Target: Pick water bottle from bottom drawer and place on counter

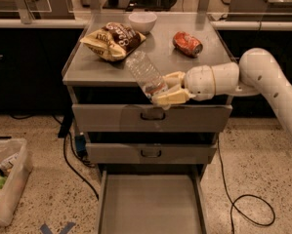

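— Well, where is the small clear ribbed plastic water bottle (144, 73) found at this point?

— It is held tilted in the pale two-finger end effector (161, 88), which is closed around its lower part. Its upper end is leaned over the front edge of the brushed grey steel worktop (96, 67). The gripped end is hung out in front of the cabinet, above the wide grey bottom drawer (150, 204), which is pulled open.

— So what could be spoiled?

— The bottle is gripped near one end, so it may be levered loose if the front lip is struck as it is brought inward. If it is released too early, it is likely to be tipped off the edge and dropped toward the drawer or floor.

— And on the worktop itself?

— A round ribbed body can be set rolling. The crumpled yellow-and-brown snack bag (114, 40) is seen near on one side and the crushed red soda can (187, 44) on the other, so either could be nudged. The bare patch between them is judged safer.
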`<action>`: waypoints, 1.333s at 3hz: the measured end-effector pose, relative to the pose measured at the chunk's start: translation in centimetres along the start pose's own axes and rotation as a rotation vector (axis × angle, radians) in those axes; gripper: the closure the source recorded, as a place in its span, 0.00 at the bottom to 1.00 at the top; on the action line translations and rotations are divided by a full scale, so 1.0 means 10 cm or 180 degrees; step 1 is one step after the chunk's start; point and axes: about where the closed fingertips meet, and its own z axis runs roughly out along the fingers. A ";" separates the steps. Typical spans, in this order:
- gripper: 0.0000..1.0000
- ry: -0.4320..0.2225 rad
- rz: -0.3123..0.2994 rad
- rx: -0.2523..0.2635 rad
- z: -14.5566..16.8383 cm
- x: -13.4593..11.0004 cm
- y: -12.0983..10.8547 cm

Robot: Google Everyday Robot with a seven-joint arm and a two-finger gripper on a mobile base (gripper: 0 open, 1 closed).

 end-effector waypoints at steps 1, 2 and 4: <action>1.00 -0.0010 -0.0225 -0.0033 0.01 -0.28 -0.28; 1.00 -0.0008 -0.0352 0.0121 -0.05 -0.49 -0.77; 1.00 0.0116 -0.0411 0.0086 -0.05 -0.51 -0.98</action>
